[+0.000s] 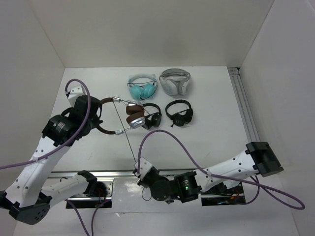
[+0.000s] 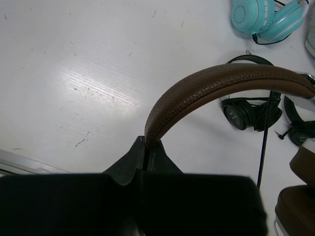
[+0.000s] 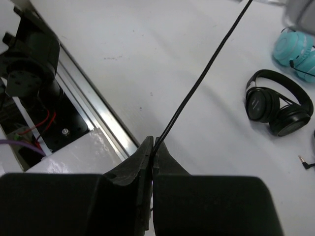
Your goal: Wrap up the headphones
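Four spare pairs of headphones lie toward the back of the white table (image 1: 206, 142). The teal pair (image 1: 142, 87) is at the rear, with the white-grey pair (image 1: 174, 81) just beside it on the right. In front of those are two black pairs, lying apart from each other: one black pair (image 1: 153, 118) sits under the teal set, the other black pair (image 1: 179, 113) under the white-grey set. A small plug (image 3: 306, 163) rests loose on the tabletop near them. The surface shows a few dark scuffs (image 2: 81, 142). A metal rail (image 1: 244, 105) runs along the right edge, and white walls (image 1: 147, 29) close in the back and sides.
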`<state>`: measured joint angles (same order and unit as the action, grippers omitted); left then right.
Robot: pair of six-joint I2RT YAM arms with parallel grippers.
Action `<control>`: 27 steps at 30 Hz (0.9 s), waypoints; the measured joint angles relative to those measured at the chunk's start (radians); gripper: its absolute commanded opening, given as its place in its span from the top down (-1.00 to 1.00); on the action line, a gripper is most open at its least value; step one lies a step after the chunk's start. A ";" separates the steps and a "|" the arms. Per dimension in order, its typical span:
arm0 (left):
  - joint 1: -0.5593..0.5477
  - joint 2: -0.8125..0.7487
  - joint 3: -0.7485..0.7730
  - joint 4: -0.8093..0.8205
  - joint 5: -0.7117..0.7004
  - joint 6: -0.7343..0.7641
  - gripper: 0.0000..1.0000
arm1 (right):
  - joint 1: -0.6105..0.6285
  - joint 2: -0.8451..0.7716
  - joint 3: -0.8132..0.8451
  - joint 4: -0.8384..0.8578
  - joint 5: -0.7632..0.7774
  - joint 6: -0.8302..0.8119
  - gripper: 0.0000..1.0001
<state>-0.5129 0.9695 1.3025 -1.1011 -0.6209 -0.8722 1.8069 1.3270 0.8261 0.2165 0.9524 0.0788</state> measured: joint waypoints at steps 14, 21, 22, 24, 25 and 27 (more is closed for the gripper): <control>0.154 0.068 -0.032 0.005 0.192 0.010 1.00 | -0.010 0.169 0.056 0.103 -0.112 -0.034 1.00; 0.219 0.043 -0.068 0.063 0.268 0.011 1.00 | -0.074 0.208 0.061 0.129 -0.163 -0.031 1.00; 0.226 0.042 -0.068 0.073 0.278 0.012 1.00 | -0.084 0.214 0.061 0.129 -0.168 -0.028 1.00; 0.239 0.038 -0.068 0.092 0.293 0.022 1.00 | -0.101 0.217 0.060 0.130 -0.178 -0.024 1.00; 0.253 0.038 -0.067 0.100 0.308 0.035 1.00 | -0.107 0.217 0.058 0.137 -0.179 -0.021 1.00; 0.279 0.042 -0.053 0.101 0.327 0.058 1.00 | -0.117 0.217 0.046 0.150 -0.178 -0.016 1.00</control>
<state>-0.2340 1.0111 1.2495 -1.0004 -0.2943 -0.8146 1.6894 1.5440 0.8719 0.3664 0.7746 0.0628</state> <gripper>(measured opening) 0.050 0.029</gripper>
